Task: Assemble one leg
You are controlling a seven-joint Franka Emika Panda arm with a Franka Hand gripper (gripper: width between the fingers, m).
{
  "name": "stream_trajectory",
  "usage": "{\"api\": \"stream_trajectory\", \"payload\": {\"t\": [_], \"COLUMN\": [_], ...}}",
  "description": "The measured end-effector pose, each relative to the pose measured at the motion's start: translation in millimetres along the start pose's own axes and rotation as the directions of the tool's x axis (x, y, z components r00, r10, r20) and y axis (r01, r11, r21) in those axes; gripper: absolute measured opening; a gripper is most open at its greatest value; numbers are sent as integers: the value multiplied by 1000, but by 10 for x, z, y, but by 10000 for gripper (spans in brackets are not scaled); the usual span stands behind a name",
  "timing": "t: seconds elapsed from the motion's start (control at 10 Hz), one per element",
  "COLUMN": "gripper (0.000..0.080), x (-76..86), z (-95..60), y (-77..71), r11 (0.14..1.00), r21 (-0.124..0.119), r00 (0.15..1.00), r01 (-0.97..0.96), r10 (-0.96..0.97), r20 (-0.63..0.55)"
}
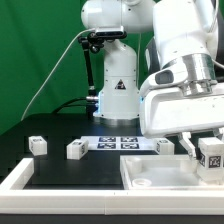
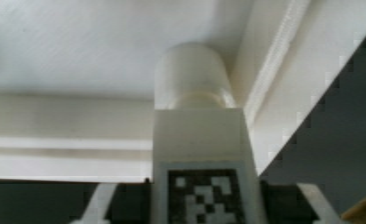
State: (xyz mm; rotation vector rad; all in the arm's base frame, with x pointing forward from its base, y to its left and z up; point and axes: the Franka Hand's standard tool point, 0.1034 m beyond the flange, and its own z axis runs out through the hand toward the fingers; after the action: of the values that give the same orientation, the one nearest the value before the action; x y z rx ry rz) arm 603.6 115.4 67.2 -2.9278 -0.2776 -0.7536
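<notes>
Exterior view: low over worktop point(image 1: 80, 172), opposite robot base point(image 1: 117, 95), facing green backdrop point(image 1: 40, 50); arm point(image 1: 185, 60) close to lens on the exterior view's right. Wrist view: very near, aimed along held leg point(image 2: 201, 150), tagged face foremost, toward tabletop point(image 2: 73, 50). Shared: that leg, tabletop rim.

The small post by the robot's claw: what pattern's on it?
White leg with a black-and-white square tag; clearest in the wrist view.
</notes>
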Motion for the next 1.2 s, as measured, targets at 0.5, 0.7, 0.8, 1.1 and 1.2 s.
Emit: {"api": "stream_trajectory", "payload": {"t": [0.5,0.7,0.8,1.1,1.2], "gripper": [385,573,633,649,649], "x": [8,7,7,21,86], "z": [5,5,5,-6,-93], "y": [-13,-12,-12,-12,-22], "r11": [1000,1000,1000,1000,1000], "r21": [-7,-7,-7,-7,0], "r00": [1000,1000,1000,1000,1000], "r01": [-10,-11,-11,-10,-7], "r10": [10,10,10,10,7], "r20": [-22,-22,-22,-21,4]}}
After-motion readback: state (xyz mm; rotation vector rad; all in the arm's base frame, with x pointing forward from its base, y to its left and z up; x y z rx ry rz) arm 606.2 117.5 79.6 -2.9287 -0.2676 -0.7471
